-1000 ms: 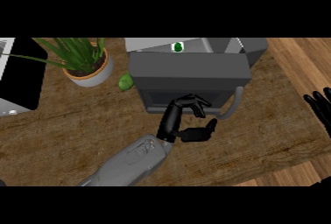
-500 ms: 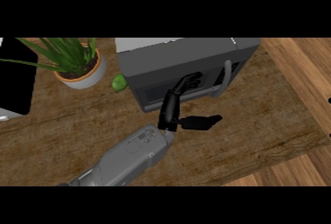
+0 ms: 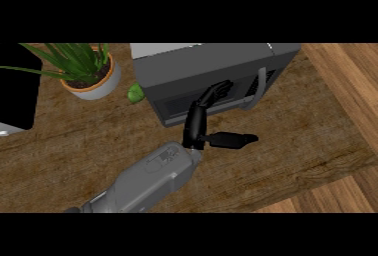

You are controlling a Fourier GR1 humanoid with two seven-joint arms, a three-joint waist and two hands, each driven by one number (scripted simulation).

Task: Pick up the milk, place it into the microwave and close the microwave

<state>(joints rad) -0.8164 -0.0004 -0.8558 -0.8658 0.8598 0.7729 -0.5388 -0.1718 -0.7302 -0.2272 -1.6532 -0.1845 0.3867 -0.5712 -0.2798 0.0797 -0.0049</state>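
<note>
**Hand on the microwave door, milk hidden**

Though the milk shows nowhere, it is presumably inside; a carton would be light and slightly crushable, best taken round its middle. Left of the microwave stands a potted plant (image 3: 87, 75) on the bench (image 3: 74, 145). The microwave (image 3: 210, 75) looks closed, a stiff hinged door. One hand (image 3: 210, 107) lies on it, fingers straight, thumb apart.

You will find no readable text, label, brand, number or sign on anything here, the microwave (image 3: 210, 75) included.
</note>
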